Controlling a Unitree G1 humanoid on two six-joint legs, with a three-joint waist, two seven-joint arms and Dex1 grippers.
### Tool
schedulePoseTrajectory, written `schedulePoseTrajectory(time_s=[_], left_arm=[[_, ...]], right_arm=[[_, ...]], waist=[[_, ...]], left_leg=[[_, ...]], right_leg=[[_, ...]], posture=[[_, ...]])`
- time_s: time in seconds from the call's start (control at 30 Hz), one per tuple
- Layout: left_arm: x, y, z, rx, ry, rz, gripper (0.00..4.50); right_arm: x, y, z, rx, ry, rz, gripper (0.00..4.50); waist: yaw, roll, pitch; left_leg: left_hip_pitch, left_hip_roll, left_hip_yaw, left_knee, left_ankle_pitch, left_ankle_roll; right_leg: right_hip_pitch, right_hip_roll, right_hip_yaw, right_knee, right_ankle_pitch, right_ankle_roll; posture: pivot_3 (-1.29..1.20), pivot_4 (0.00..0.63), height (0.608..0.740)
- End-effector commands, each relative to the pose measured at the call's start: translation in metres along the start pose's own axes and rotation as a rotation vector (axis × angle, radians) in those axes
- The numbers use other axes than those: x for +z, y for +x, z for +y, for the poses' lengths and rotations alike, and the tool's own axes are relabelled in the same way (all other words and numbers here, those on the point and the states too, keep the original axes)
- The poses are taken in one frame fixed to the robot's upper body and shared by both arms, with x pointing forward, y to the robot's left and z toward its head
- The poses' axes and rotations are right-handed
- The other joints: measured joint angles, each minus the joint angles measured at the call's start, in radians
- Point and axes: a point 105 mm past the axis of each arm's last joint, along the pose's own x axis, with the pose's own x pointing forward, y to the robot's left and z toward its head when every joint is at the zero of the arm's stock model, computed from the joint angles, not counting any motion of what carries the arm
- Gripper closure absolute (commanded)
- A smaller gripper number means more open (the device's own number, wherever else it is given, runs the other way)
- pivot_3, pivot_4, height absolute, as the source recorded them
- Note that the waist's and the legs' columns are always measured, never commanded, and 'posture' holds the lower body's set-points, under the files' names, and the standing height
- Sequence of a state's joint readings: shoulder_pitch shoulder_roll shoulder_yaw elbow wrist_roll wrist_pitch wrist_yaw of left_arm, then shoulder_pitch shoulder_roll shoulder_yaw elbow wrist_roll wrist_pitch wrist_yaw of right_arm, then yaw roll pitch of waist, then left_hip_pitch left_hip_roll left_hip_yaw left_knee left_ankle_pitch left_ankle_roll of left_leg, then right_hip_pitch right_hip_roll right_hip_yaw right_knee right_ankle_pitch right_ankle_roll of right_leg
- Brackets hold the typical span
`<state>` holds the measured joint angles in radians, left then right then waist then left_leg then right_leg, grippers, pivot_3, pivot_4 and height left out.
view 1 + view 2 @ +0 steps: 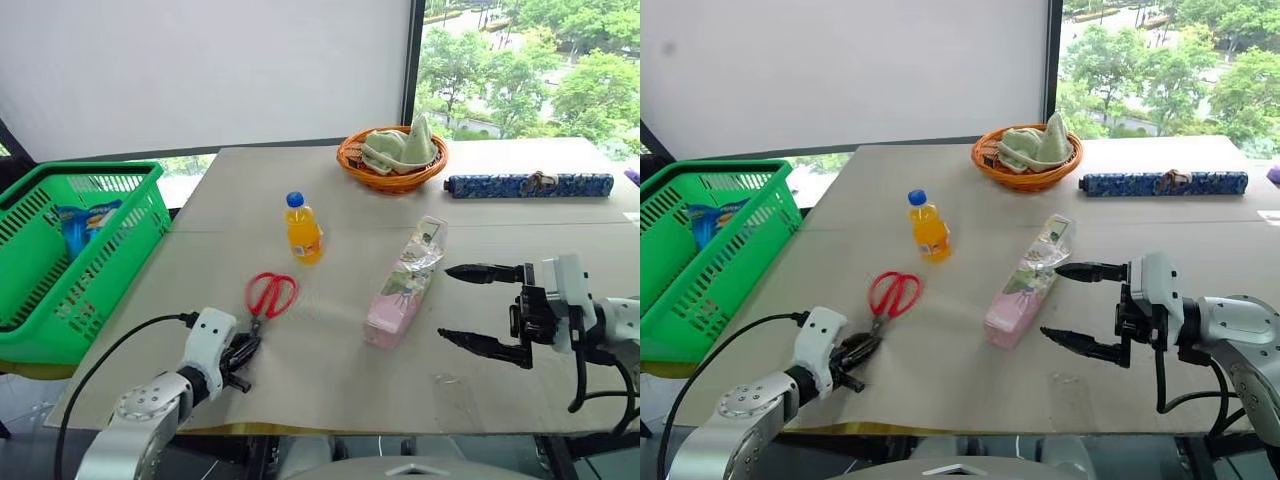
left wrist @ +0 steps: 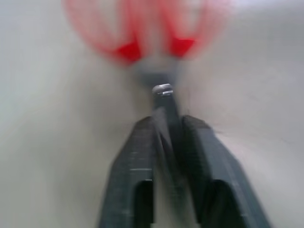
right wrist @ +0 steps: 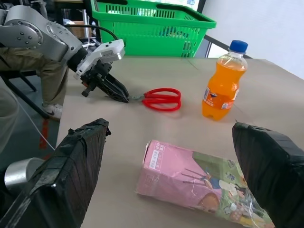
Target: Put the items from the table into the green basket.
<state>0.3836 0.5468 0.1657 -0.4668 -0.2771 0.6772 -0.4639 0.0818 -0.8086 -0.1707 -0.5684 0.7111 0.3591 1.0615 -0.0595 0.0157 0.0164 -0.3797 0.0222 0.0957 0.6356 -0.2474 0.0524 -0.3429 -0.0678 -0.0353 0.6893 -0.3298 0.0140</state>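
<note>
Windows are brightening the table (image 1: 330,370) where our left gripper (image 1: 243,352) is clamping the scissors (image 1: 270,295) by the blades (handles pointing away), while our right gripper (image 1: 485,309) is gaping beside the packet (image 1: 405,283).

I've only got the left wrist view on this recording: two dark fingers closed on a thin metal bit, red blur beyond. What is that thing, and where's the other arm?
Observer: Those are the red-handled scissors; the left gripper is shut on their blade end, and they lie flat on the table.
Operator: And the right arm?
Observer: The right gripper is open, pointing sideways at the flowery packet without touching it.
Operator: Anything in the basket yet?
Observer: The green basket sits off the table's left edge with a blue packet inside; the orange bottle stands upright on the table.
</note>
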Motion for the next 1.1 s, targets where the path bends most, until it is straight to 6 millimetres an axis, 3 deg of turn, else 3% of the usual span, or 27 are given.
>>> schedulePoseTrajectory(time_s=[0.03, 0.13, 0.23, 0.3, 0.4, 0.47, 0.53, 0.6, 0.67, 0.7, 0.83, 0.87, 1.0, 1.1], left_arm=[[-0.017, 0.002, 0.026, 0.15, 0.002, 0.032, 4.49], [0.018, 0.003, 0.035, 0.221, 0.048, -0.176, 4.49], [0.063, -0.009, 0.052, 0.341, 0.059, -0.418, 4.49], [0.079, -0.017, 0.066, 0.433, 0.062, -0.486, 4.49], [0.099, -0.018, 0.086, 0.518, 0.043, -0.534, 4.49], [0.132, -0.01, 0.099, 0.551, 0.072, -0.58, 4.49], [0.167, 0.002, 0.113, 0.572, -0.007, -0.614, 4.49], [0.192, 0.021, 0.112, 0.526, 0.006, -0.581, 4.49], [0.225, 0.035, 0.111, 0.478, 0.017, -0.594, 3.48], [0.239, 0.038, 0.112, 0.473, 0.012, -0.608, 3.25], [0.266, 0.037, 0.117, 0.467, -0.029, -0.676, 1.17], [0.27, 0.035, 0.116, 0.451, -0.047, -0.709, 0.85], [0.271, 0.026, 0.098, 0.314, -0.084, -0.821, 0.85], [0.254, 0.011, 0.068, 0.126, -0.053, -0.88, 0.85]], right_arm=[[0.011, 0.0, -0.002, -0.012, -0.044, -0.033, 0.0], [0.01, 0.0, -0.002, -0.014, -0.042, -0.034, 0.0], [0.009, -0.001, -0.003, -0.02, -0.04, -0.033, 0.0], [0.01, -0.001, -0.005, -0.024, -0.041, -0.036, 0.0], [0.011, -0.001, -0.008, -0.029, -0.049, -0.045, 0.0], [0.015, 0.002, -0.017, -0.07, -0.072, -0.072, 0.0], [0.021, 0.005, -0.029, -0.132, -0.11, -0.095, 0.0], [0.024, 0.006, -0.049, -0.254, -0.142, -0.095, 0.0], [0.033, 0.007, -0.064, -0.346, -0.145, -0.14, 0.0], [0.039, 0.008, -0.066, -0.357, -0.144, -0.176, 0.0], [0.042, 0.01, -0.067, -0.379, -0.145, -0.188, 0.0], [0.04, 0.009, -0.068, -0.393, -0.147, -0.18, 0.0], [0.032, 0.005, -0.065, -0.415, -0.141, -0.151, 0.0], [0.025, 0.002, -0.06, -0.418, -0.13, -0.129, 0.0]], waist=[[-0.003, 0.0, 0.0], [-0.004, -0.003, 0.003], [-0.006, -0.01, 0.01], [-0.008, -0.021, 0.016], [-0.01, -0.021, 0.015], [-0.007, -0.025, 0.017], [-0.001, -0.029, 0.018], [-0.001, -0.032, 0.016], [-0.005, -0.032, 0.016], [-0.005, -0.033, 0.017], [-0.027, -0.033, 0.017], [-0.035, -0.032, 0.017], [-0.05, -0.032, 0.018], [-0.064, -0.031, 0.018]], left_leg=[[0.0, 0.0, 0.0, 0.0, 0.0, 0.0], [-0.002, 0.0, 0.0, 0.0, 0.0, 0.0], [-0.003, 0.0, -0.001, -0.001, 0.0, 0.0], [-0.006, 0.001, -0.003, 0.0, 0.0, 0.0], [-0.013, 0.002, -0.006, 0.002, 0.004, -0.005], [-0.018, 0.001, -0.006, 0.004, 0.003, -0.002], [-0.022, 0.001, -0.007, 0.006, 0.006, 0.001], [-0.027, 0.0, -0.009, 0.009, 0.006, 0.001], [-0.033, 0.0, -0.009, 0.011, 0.006, 0.002], [-0.035, 0.0, -0.009, 0.013, 0.006, 0.002], [-0.037, 0.001, -0.007, 0.014, 0.006, 0.002], [-0.037, 0.001, -0.007, 0.014, 0.006, 0.002], [-0.037, 0.001, -0.007, 0.014, 0.006, 0.002], [-0.036, 0.001, -0.007, 0.014, 0.006, 0.002]], right_leg=[[0.0, 0.0, 0.0, 0.0, 0.0, 0.0], [0.0, 0.0, -0.001, -0.002, 0.001, -0.001], [0.0, 0.0, -0.002, -0.004, 0.002, -0.002], [-0.003, 0.0, -0.005, -0.004, 0.002, -0.003], [-0.003, 0.002, -0.008, -0.011, 0.002, -0.001], [-0.004, 0.002, -0.007, -0.015, 0.003, 0.004], [-0.005, 0.002, -0.009, -0.017, 0.003, 0.005], [-0.007, 0.003, -0.012, -0.017, 0.003, 0.006], [-0.011, 0.005, -0.012, -0.017, 0.004, 0.007], [-0.014, 0.005, -0.011, -0.015, 0.004, 0.008], [-0.017, 0.006, -0.009, -0.012, 0.003, 0.01], [-0.017, 0.006, -0.009, -0.011, 0.003, 0.01], [-0.017, 0.006, -0.008, -0.01, 0.002, 0.011], [-0.017, 0.005, -0.008, -0.01, 0.002, 0.011]], posture=[[-0.21, 0.0, 0.74], [-0.21, 0.0, 0.74], [-0.21, 0.0, 0.74], [-0.2, 0.0, 0.74], [-0.2, 0.0, 0.74], [-0.2, 0.0, 0.74], [-0.2, 0.0, 0.74], [-0.2, 0.0, 0.74], [-0.21, 0.0, 0.74], [-0.21, 0.0, 0.74], [-0.24, 0.0, 0.74], [-0.24, 0.0, 0.74], [-0.25, 0.0, 0.74], [-0.26, 0.0, 0.74]])
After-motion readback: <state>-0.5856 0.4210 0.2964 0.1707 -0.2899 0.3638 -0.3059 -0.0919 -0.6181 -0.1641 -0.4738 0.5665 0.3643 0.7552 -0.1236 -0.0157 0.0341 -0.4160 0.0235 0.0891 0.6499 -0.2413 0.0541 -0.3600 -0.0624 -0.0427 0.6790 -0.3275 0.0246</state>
